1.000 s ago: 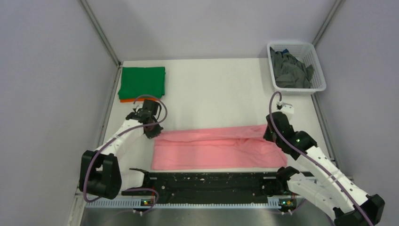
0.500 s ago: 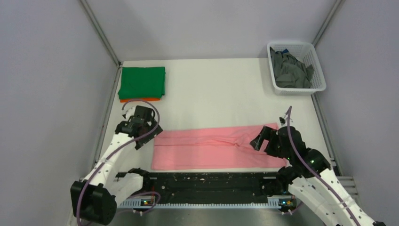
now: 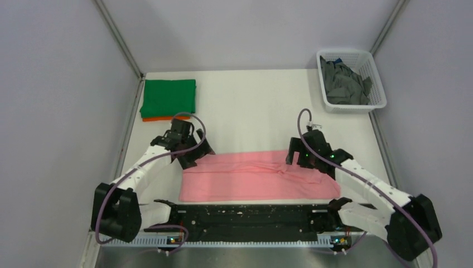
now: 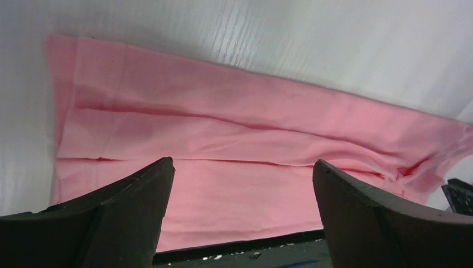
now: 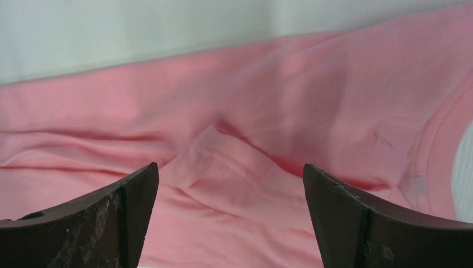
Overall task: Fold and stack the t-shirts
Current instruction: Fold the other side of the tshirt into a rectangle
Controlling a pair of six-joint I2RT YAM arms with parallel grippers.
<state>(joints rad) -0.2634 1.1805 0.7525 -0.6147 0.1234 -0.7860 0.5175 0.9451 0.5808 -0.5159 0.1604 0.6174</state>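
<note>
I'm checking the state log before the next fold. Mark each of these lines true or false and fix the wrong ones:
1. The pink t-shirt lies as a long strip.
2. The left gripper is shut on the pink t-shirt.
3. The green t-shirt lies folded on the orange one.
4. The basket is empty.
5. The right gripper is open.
1. True. The pink t-shirt lies flat as a long strip.
2. False. The left gripper is open over the shirt and holds nothing.
3. True. The green t-shirt lies folded on the orange t-shirt, of which only an edge shows.
4. False. The basket holds dark grey t-shirts.
5. True. The right gripper is open over the pink cloth.
</note>
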